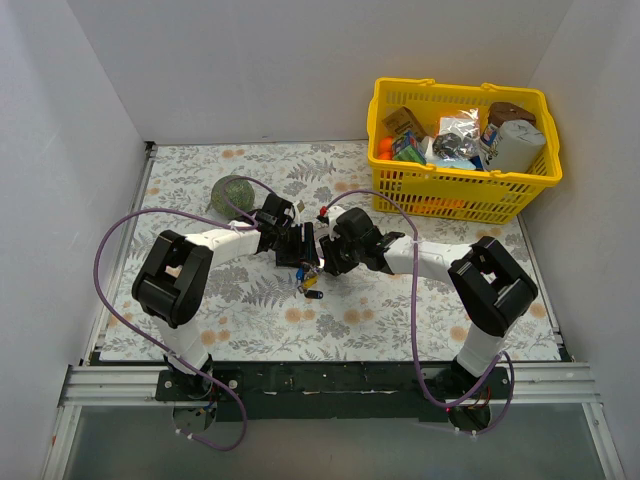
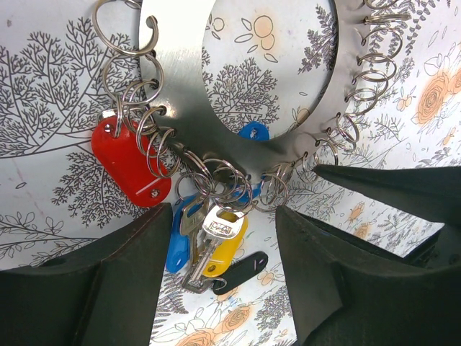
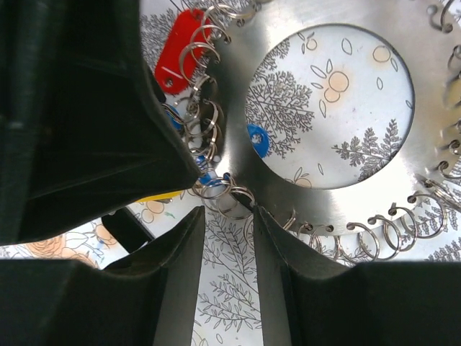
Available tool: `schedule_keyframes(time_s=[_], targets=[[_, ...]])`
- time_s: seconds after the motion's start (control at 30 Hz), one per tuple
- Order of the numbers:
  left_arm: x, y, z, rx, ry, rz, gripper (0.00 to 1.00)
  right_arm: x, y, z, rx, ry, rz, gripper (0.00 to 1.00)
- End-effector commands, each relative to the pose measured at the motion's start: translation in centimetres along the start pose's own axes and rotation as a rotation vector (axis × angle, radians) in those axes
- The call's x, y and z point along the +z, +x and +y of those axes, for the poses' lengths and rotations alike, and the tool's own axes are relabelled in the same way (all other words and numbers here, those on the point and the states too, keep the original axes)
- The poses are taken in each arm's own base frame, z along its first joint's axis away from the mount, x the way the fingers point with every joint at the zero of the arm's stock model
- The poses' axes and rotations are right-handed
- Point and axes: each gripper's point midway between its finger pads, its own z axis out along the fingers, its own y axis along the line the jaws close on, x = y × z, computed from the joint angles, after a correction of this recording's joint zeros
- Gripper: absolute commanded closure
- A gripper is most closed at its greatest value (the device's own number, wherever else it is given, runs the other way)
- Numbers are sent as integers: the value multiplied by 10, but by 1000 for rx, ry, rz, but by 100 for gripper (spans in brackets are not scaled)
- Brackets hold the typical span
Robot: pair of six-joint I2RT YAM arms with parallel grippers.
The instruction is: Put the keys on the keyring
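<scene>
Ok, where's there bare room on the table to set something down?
Bare cloth along the near edge, and the far strip between green ball and basket. Crowded at centre, where left gripper and right gripper meet at the keyring and keys.

A yellow basket [image 1: 470, 196] stood on the floral cloth [image 1: 400, 310]. Inside it were a white canister [image 1: 518, 147] at its right end, orange balls [image 1: 385, 148] at its left end, and a green box [image 1: 408, 150] just beside them. A greenish round object [image 1: 233, 189] lay well to the basket's left.
</scene>
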Motion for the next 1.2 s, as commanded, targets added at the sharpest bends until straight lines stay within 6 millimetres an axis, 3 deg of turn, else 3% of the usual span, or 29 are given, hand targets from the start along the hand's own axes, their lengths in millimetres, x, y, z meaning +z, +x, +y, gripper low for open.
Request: schedule_keyframes(time_s=[0.0, 0.47, 0.87, 0.97, 1.17], targets=[[-1, 8, 13, 0, -59, 2, 41, 4, -8, -3, 2, 19, -15, 60], [4, 11, 15, -13, -57, 18, 41, -5, 14, -23, -26, 118, 46, 61], [6, 13, 15, -17, -58, 26, 41, 1, 28, -19, -48, 98, 65, 62], [6, 11, 15, -16, -58, 22, 41, 3, 30, -17, -71, 105, 75, 68], [4, 10, 14, -13, -59, 18, 42, 0, 28, -16, -84, 130, 81, 92]])
